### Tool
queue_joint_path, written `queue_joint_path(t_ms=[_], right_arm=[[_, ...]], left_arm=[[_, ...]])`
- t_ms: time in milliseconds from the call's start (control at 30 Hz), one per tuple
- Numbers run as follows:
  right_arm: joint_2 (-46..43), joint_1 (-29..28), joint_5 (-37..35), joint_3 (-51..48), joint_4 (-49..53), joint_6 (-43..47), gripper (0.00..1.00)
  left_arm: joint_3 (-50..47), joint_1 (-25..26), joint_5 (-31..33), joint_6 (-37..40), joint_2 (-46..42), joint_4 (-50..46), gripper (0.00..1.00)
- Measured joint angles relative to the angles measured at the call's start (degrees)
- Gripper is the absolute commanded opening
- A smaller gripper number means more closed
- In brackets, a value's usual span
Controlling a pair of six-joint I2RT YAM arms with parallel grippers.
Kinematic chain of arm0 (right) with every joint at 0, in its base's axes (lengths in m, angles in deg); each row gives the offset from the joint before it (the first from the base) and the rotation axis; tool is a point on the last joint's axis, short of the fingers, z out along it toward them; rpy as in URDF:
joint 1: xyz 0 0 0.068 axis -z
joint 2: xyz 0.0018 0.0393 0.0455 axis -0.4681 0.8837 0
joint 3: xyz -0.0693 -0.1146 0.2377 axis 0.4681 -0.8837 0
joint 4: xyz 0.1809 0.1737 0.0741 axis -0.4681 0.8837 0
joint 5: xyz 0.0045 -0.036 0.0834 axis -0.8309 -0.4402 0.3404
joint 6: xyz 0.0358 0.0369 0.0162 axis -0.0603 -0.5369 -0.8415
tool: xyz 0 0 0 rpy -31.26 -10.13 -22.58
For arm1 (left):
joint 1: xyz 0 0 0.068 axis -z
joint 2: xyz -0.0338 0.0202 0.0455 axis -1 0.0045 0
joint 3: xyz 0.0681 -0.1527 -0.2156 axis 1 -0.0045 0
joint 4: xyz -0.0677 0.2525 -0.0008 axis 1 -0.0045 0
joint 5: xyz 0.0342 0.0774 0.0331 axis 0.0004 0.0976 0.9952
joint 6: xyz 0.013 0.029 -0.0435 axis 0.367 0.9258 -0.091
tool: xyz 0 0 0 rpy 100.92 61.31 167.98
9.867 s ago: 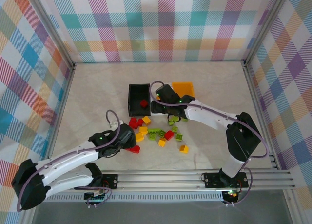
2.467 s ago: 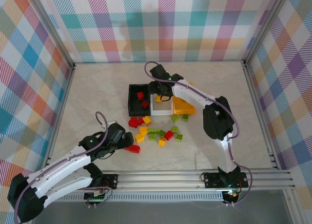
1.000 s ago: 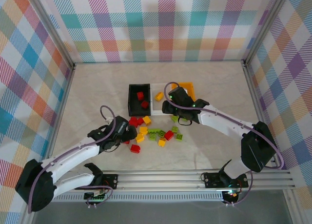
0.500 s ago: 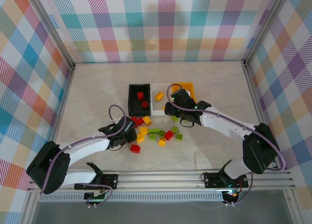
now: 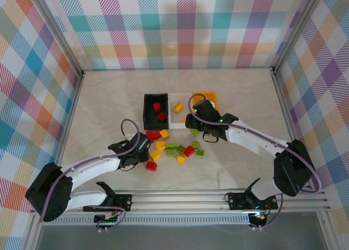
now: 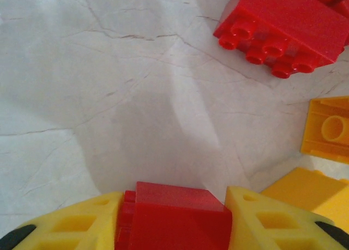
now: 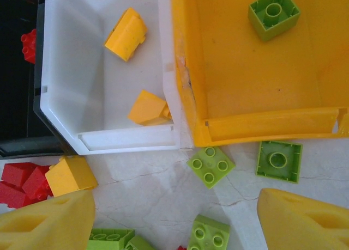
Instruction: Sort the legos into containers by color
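Note:
A loose heap of legos [image 5: 173, 148] in red, yellow and lime green lies mid-table. My left gripper [image 5: 141, 151] sits at the heap's left edge, shut on a red lego [image 6: 174, 217] that is pinched between both yellow fingers. Another red lego [image 6: 283, 35] lies just ahead of it. The containers stand in a row behind the heap. The black bin [image 5: 147, 116] holds red legos, the white bin [image 7: 98, 138] holds two yellow ones and the orange bin [image 7: 245, 125] holds a green one. My right gripper [image 7: 174, 223] hovers open above green legos [image 7: 211, 166] in front of the bins.
A single red lego [image 5: 151, 165] lies apart, near the front of the heap. Yellow legos [image 6: 327, 130] lie to the right of my left fingers. Patterned walls enclose the table [image 5: 98, 108], with bare marble at the left, right and back.
My left gripper has closed from wide open onto a red lego at the heap's left edge. The right arm has moved a short way at the same height.

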Motion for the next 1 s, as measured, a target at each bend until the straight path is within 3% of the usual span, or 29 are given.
queue_joint_path(t_ms=[133, 300, 667, 700, 867, 1000], right_arm=[[-0.7, 0.0, -0.2, -0.1, 0.0, -0.4, 0.78], [-2.1, 0.0, -0.2, -1.5, -0.2, -1.0, 0.78], [-6.1, 0.0, 0.1, -5.7, 0.2, -1.6, 0.78], [-6.5, 0.0, 0.3, -6.0, 0.2, -1.6, 0.78], [-8.4, 0.1, 0.8, -8.1, 0.4, -2.2, 0.78], [-10.1, 0.1, 1.0, -9.2, 0.8, -2.4, 0.79]], left_arm=[[2.3, 0.0, 1.0, 0.4, -1.8, -3.8, 0.39], [13.8, -0.7, 3.0, 2.9, 0.3, -7.5, 0.39], [44.4, -8.6, 5.7, 10.8, 27.0, -7.0, 0.41], [46.2, -9.1, 5.9, 11.3, 29.3, -7.1, 0.43], [53.0, -10.7, 6.0, 13.7, 37.0, -8.1, 0.76], [54.9, -10.7, 5.7, 14.4, 37.5, -9.2, 0.85]])
